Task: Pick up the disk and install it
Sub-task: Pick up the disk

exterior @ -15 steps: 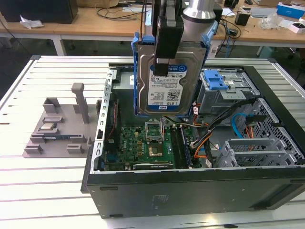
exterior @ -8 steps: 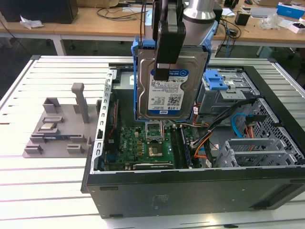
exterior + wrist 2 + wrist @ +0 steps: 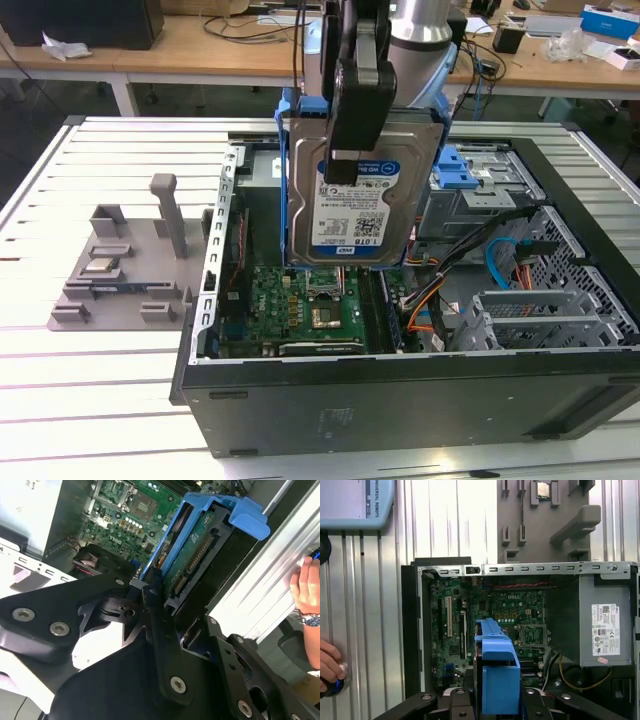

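The disk (image 3: 362,215), a silver hard drive with a white-and-blue label in a blue plastic bracket, hangs upright above the open computer case (image 3: 400,395), over the motherboard (image 3: 320,300). My gripper (image 3: 348,160) comes down from above and is shut on the disk, one black finger (image 3: 360,95) lying across its labelled face. In the second wrist view the disk's green circuit side (image 3: 197,555) and blue bracket stick out past the black fingers (image 3: 160,625). The first wrist view looks down the blue bracket (image 3: 497,675) into the case.
A grey fixture plate (image 3: 130,270) with a small silver chip (image 3: 98,265) lies at the exterior view's left of the case. Blue drive-bay latches (image 3: 462,170) and cables (image 3: 450,290) sit inside the case. A person's hand (image 3: 327,662) rests on the slatted table.
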Available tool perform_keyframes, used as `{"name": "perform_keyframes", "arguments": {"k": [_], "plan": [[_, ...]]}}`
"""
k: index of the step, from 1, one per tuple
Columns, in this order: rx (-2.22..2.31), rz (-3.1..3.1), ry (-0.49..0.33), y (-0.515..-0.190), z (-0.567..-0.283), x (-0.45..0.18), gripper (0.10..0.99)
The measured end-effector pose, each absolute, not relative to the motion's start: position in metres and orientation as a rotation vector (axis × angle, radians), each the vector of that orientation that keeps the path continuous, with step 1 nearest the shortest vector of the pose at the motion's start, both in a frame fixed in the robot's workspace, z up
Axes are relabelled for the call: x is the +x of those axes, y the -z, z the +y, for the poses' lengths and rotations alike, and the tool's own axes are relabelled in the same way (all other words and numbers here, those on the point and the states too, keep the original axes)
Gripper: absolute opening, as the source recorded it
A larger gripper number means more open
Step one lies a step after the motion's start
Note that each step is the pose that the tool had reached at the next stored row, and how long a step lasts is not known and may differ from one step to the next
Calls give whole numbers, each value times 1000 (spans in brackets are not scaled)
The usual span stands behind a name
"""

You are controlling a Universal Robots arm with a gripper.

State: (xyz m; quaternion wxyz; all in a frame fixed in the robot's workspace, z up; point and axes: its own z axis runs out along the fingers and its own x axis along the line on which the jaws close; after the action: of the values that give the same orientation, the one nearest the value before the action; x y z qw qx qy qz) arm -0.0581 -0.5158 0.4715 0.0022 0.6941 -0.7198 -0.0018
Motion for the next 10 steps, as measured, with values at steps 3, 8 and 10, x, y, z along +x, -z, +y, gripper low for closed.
{"name": "perform_keyframes", "arguments": {"k": [3,8,10], "plan": [[2177,-2258,5,-471,-523,-58,365],[2177,-2258,5,-471,-536,-58,365],[2177,-2258,5,-471,-538,-57,365]]}}
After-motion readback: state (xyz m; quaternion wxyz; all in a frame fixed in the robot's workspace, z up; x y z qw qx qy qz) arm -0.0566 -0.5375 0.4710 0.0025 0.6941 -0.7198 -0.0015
